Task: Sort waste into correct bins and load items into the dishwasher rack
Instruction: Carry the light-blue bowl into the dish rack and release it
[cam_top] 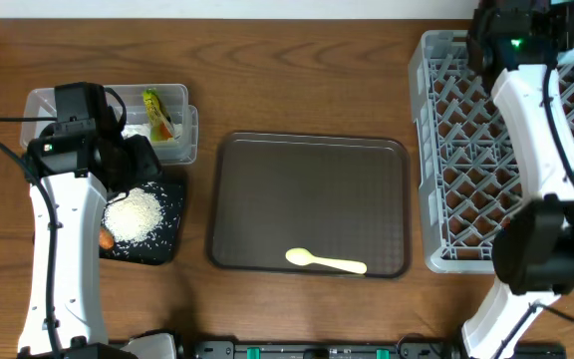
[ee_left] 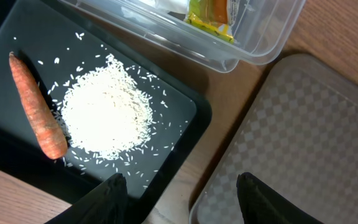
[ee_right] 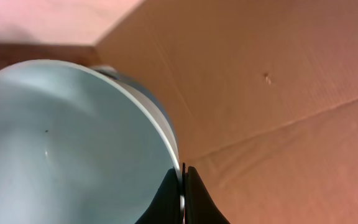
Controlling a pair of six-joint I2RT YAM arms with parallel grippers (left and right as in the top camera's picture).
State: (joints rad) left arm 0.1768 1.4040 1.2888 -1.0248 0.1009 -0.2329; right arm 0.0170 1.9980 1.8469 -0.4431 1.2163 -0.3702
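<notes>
The right end effector (ee_right: pixel 183 190) was pinched shut on the rim of a round light-blue bowl (ee_right: pixel 73 143), over the far right of the grey lattice plastic dishwasher rack (cam_top: pixel 446 150). Loading seemed in hand, and the bowl likely needed lowering between pegs next. The left end effector (ee_left: pixel 182 202) gaped empty above the shallow black tray (ee_left: pixel 185 118) of white rice grains (ee_left: pixel 107 115). A cream plastic spoon (cam_top: pixel 325 262) lay on the brown serving tray (cam_top: pixel 307 179).
</notes>
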